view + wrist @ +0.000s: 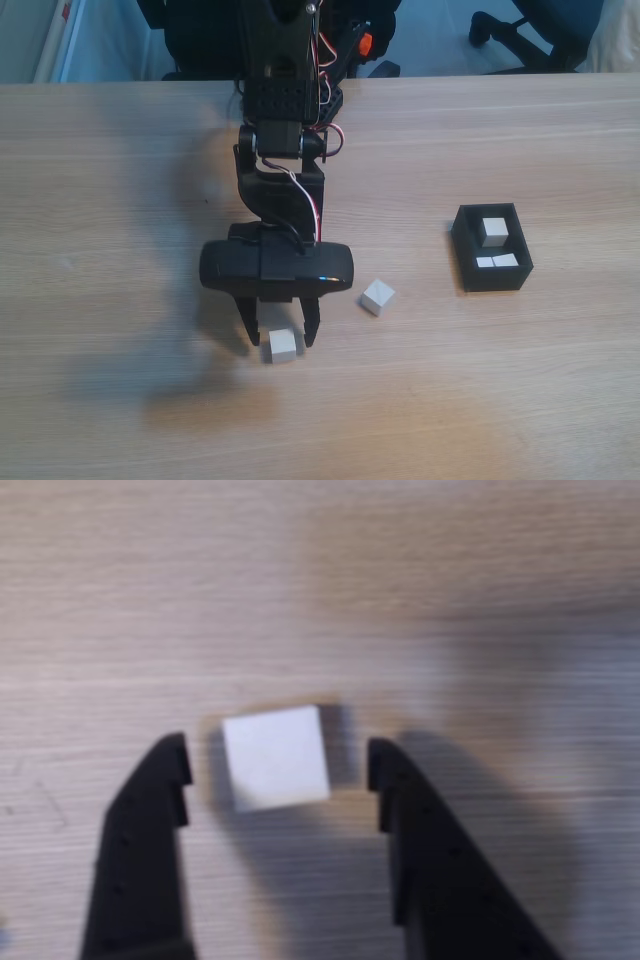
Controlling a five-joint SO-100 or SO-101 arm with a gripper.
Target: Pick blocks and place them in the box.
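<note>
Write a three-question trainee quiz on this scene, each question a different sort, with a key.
1. True or false: the pincer is shut on the block between its fingers.
2. How many blocks lie in the box? A) one B) three C) five
3. Fill in: in the fixed view, the loose block lies to the ____ of the pincer.

Key: 1 false, there are gaps on both sides; 2 B; 3 right.

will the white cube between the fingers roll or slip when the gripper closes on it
The cube has flat faces, so rolling is unlikely. It sits slightly askew between the open gripper, so it may twist square. Its matte faces probably grip fine.
</note>
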